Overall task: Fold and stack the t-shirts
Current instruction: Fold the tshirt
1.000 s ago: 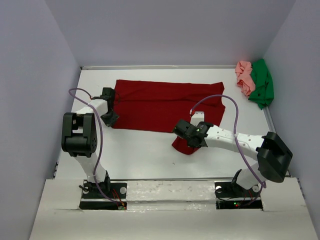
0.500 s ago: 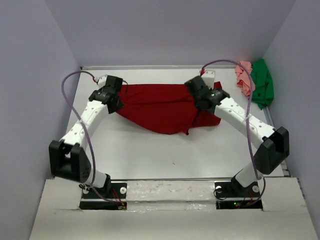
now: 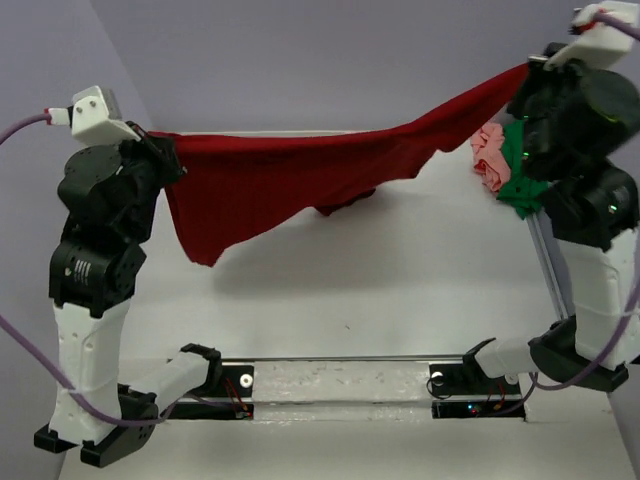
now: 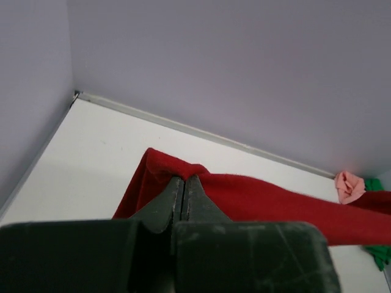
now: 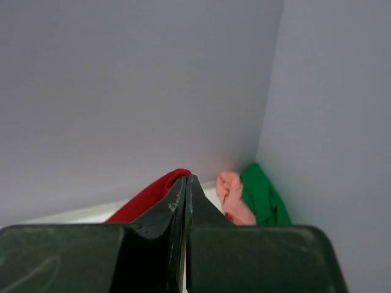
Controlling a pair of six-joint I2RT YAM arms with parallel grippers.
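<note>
My left hand (image 4: pixel 184 179) and right hand (image 5: pixel 185 177) are black. The dark red shirt (image 3: pixel 280 180) is plain; the pink shirt (image 3: pixel 488 160) is pale, the green shirt (image 3: pixel 516 193) bright, the tabletop (image 3: pixel 380 295) white.

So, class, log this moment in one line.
jaws: both shut on red shirt | shirt: aloft, stretched | pink shirt, green shirt: bunched far right

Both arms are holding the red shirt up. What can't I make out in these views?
- Top view: the right arm covers part of the green shirt, and the arm's top runs out of frame.
- Right wrist view: the shut jaws hide most of the red shirt.
- Left wrist view: the jaws hide the gripped spot.
</note>
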